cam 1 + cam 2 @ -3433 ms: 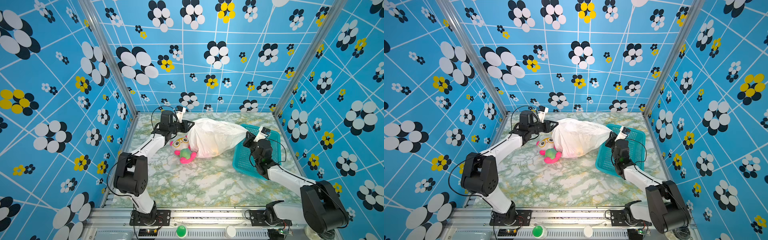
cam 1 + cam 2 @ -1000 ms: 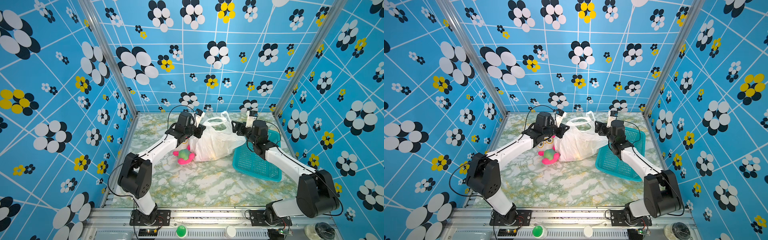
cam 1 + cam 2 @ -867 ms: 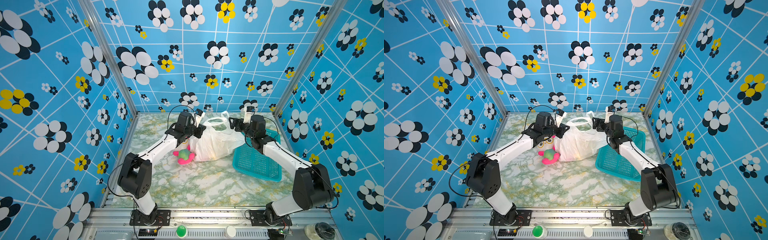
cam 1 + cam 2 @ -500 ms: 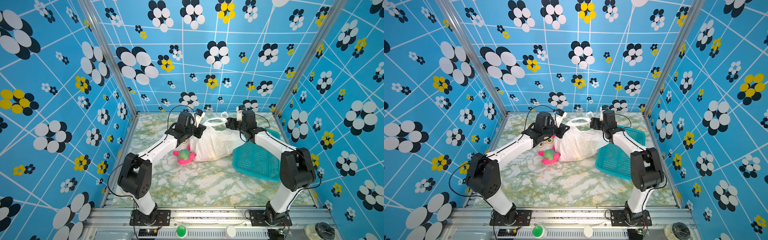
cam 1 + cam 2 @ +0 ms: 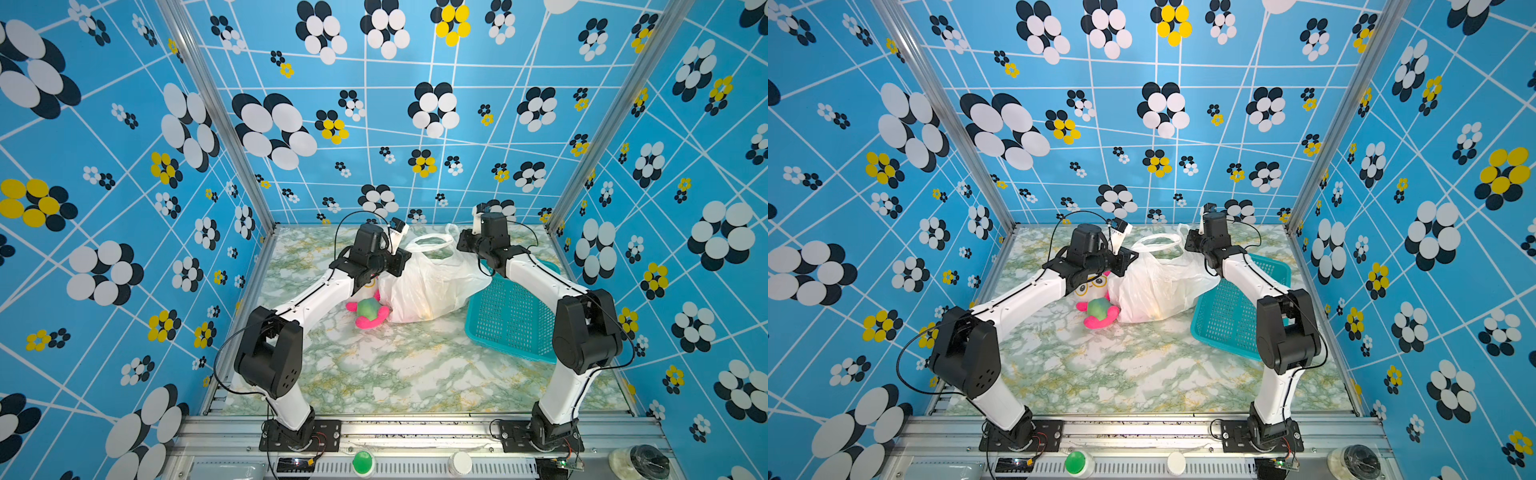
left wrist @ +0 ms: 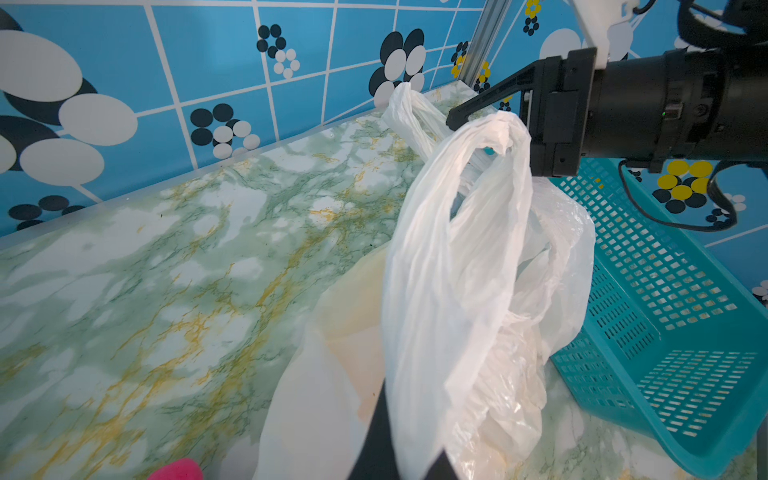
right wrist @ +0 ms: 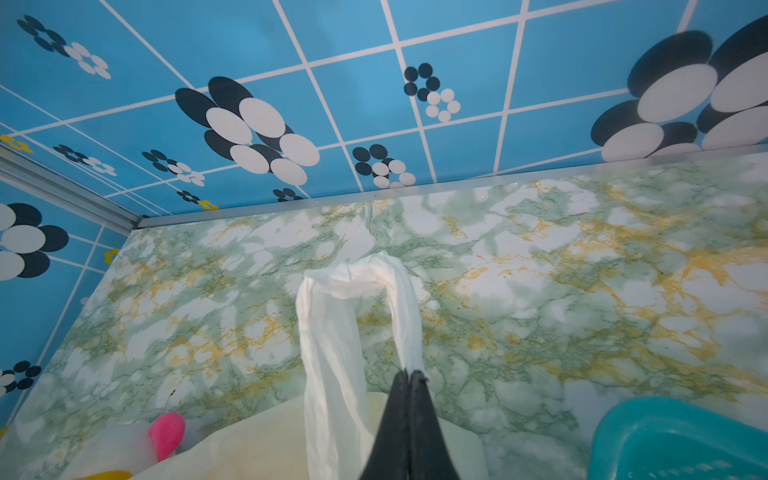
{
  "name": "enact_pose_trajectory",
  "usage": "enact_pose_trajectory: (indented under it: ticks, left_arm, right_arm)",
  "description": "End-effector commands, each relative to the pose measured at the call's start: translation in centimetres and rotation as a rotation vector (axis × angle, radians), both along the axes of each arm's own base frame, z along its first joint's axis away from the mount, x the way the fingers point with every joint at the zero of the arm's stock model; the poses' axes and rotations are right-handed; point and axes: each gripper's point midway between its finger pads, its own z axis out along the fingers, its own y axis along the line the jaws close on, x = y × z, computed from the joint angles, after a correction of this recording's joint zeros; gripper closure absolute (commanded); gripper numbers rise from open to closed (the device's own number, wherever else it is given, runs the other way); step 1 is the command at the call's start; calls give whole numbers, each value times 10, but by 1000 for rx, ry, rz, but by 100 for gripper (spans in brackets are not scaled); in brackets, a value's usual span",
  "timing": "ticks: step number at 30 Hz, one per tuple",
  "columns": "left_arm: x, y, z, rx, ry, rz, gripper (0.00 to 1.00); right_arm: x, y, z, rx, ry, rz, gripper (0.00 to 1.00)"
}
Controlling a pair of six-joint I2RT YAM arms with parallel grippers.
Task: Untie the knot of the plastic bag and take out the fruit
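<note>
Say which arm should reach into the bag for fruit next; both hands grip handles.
Probably right: the right hand pinches a handle loop near the teal basket, so it could release and reach in while the left hand holds the plastic bag up.

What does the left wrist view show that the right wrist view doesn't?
Only left wrist: the right gripper seen from outside, both handle loops of the plastic bag, the mesh wall of the teal basket. Only right wrist: that gripper's fingertips shut on one handle strip. Both: bag, basket, marble table, pink toy.
</note>
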Motion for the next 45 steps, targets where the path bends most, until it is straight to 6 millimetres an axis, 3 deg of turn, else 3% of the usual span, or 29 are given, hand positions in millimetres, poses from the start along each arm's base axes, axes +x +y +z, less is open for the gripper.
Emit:
enact_pose_trajectory:
  ticks: [1,7,13,17,20,23,31,33,36,38,40,42,45]
  left_arm:
    - [26,13,25,-80,-15,70,100]
    - [69,21,56,-164,-21,75,100]
    - [110,20,107,-205,-71,39,100]
    - [116,13,138,-234,-119,-10,100]
    - [114,10,144,-247,-123,-36,100]
    - [103,3,132,-254,-113,-71,100]
    - [37,-13,41,-184,-77,-91,100]
    - [28,-16,23,-167,-59,-83,91]
    - [19,-25,27,-142,-36,-96,85]
    - [9,-31,30,-126,-63,-111,74]
    - [-2,-35,27,-106,-75,-115,51]
    - [-14,-40,25,-92,-71,-132,33]
    - [-29,-42,33,-81,-98,-147,16]
  right_arm:
    - [2,-5,46,37,-88,-53,100]
    - [14,7,105,147,-207,-31,100]
    - [33,16,166,247,-346,-24,100]
    - [39,20,194,280,-411,-5,100]
    - [34,22,203,290,-435,13,100]
    - [20,19,197,314,-449,22,100]
    - [-30,7,103,364,-392,13,100]
    - [-40,-1,79,360,-360,-28,100]
    - [-51,-13,57,359,-334,-80,100]
    - [-57,-11,55,353,-328,-61,100]
    - [-63,-9,54,335,-316,-35,93]
    - [-71,-10,54,307,-302,-25,79]
    - [-81,-8,58,269,-294,13,48]
